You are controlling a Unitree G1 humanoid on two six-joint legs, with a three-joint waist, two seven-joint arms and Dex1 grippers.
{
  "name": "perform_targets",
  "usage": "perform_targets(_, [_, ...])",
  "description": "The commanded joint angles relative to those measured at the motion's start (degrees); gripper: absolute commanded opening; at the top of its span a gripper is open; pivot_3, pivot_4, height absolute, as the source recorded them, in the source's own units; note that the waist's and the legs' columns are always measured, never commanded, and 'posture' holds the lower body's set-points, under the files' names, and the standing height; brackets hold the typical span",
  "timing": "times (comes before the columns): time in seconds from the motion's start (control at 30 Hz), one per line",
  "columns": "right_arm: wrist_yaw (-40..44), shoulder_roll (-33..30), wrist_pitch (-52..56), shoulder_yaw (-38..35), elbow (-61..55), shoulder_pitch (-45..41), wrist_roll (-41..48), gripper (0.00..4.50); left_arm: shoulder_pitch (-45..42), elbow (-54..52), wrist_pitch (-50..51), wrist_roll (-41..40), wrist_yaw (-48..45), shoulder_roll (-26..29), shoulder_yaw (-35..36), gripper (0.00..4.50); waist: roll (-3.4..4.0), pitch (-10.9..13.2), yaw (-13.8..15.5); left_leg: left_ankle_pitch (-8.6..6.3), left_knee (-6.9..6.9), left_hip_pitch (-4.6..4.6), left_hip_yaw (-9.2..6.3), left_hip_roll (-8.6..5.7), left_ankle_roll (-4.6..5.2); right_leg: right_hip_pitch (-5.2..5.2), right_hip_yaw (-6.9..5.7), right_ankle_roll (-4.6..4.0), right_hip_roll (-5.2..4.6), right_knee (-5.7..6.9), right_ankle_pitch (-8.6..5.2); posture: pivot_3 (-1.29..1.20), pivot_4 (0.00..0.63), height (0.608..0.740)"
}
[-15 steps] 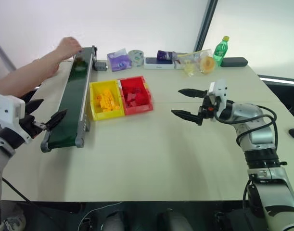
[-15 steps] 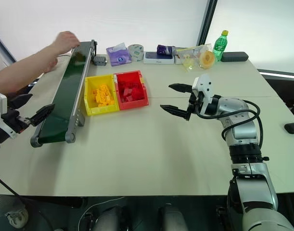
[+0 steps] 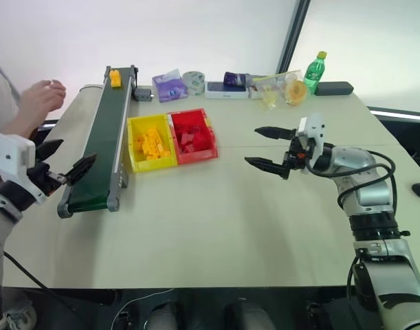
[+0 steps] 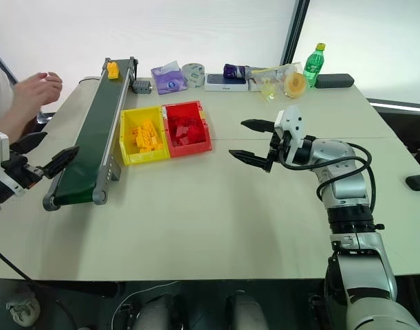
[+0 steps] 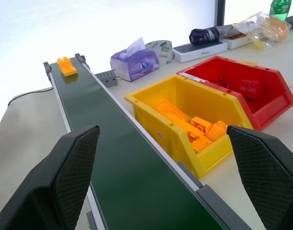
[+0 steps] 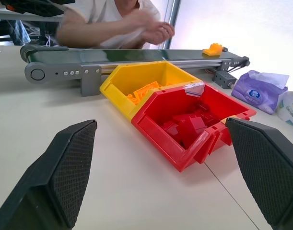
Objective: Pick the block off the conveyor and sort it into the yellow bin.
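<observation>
Change since earlier frame: the person's hand (image 3: 39, 96) had been withdrawn from the far end of the conveyor (image 3: 103, 141) to a spot off its left side, and the block (image 3: 115, 77) was left uncovered on the belt there. Both grippers were seen in the same places as before.

Block: a small yellow-orange brick was seen lying studs up at the far end of the dark green belt, close to the end roller, touched by neither gripper nor the hand.

Left gripper (image 3: 62, 163): its two black fingers were spread wide, with nothing between them. It was held just off the near end of the conveyor, on its left side, pointing along the belt. In the left wrist view the belt was seen running away between the fingers (image 5: 69, 172), with the block far down it.

Right gripper (image 4: 252, 141): its fingers were likewise spread wide and empty. It was held over bare tabletop (image 3: 216, 220), well apart from the bins, pointing toward them.

Yellow bin (image 3: 135, 163): it was set on the tabletop just beside the conveyor's right rail, with a pile of yellow bricks (image 3: 152, 144) inside.

Red bin (image 3: 208, 135): it was placed touching the yellow bin on the side away from the belt, and red bricks were held in it.

Far edge of tabletop: a purple tissue pack (image 3: 170, 86), a green bottle (image 3: 316, 71) and other small items were lined up.
</observation>
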Motion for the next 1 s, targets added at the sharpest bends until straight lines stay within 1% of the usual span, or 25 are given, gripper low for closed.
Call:
perform_targets(0.03, [0.0,0.1,-0.7,-0.7,-1.0,-0.9,0.5,4.5,1.2,-2.3,-0.5,-1.6,1.0,-0.9,3.6,4.48,0.0,0.0,0.0,0.0,0.0,0.0,0.0,0.0,0.0,0.0,0.0,0.0,0.0,0.0,0.0,0.0,0.15,0.74])
perform_targets(0.47, [0.1,0.7,-1.1,-0.2,-0.2,-1.6,0.2,4.5,10.1,-10.3,-2.1,-0.7,7.9,-8.1,5.7,4.48,0.0,0.0,0.0,0.0,0.01,0.0,-0.02,0.0,0.0,0.02,0.01,0.0,-0.01,-0.01,0.0,0.0,0.15,0.74])
perform_targets(0.6, [0.1,0.7,-0.9,-0.3,-0.5,-1.4,0.3,4.5,12.6,-12.2,-4.2,-0.3,10.5,-11.2,7.6,4.48,0.0,0.0,0.0,0.0,0.0,0.0,-0.02,0.0,0.01,0.02,0.02,0.0,-0.02,-0.02,0.0,0.0,0.15,0.74])
perform_targets(0.7, [0.1,0.8,-1.1,-0.2,-0.5,-0.9,0.3,4.5,16.6,-10.5,-9.4,0.3,11.7,-16.3,10.6,4.48,0.02,0.0,-0.2,-0.01,-0.02,0.01,0.0,0.01,0.01,0.02,0.03,0.0,-0.01,-0.05,0.0,0.0,0.15,0.74])
perform_targets(0.77, [0.1,1.0,-1.2,-0.2,-0.2,-1.0,0.3,4.5,17.5,-11.2,-10.5,-0.2,13.1,-18.9,10.3,4.48,0.02,0.0,-0.2,-0.01,-0.02,0.01,-0.01,0.01,0.01,0.02,0.03,0.0,0.0,-0.05,0.0,0.0,0.15,0.74])
perform_targets(0.83, [0.1,1.2,-1.4,-0.1,0.1,-1.3,0.2,4.5,18.3,-11.5,-12.9,1.3,14.7,-21.8,9.1,4.48,0.02,0.0,0.1,-0.01,-0.01,0.01,-0.02,0.01,0.01,0.03,0.03,0.0,0.01,-0.05,0.0,0.0,0.15,0.74])
perform_targets(0.9, [0.2,1.3,-1.5,0.0,0.2,-1.4,0.1,4.5,18.9,-11.9,-14.4,2.1,15.4,-23.4,8.2,4.48,-0.01,0.0,0.2,-0.02,0.05,0.02,-0.05,0.0,0.04,0.1,0.01,0.0,-0.01,-0.06,0.0,0.0,0.15,0.74])
perform_targets(1.0, [0.3,1.2,-1.4,-0.1,0.2,-1.4,0.2,4.5,20.1,-12.5,-15.3,3.0,15.5,-24.4,6.3,4.48,-0.02,0.0,0.2,-0.05,0.08,0.02,-0.05,-0.01,0.08,0.12,0.01,0.0,-0.02,-0.06,0.0,0.0,0.15,0.74])
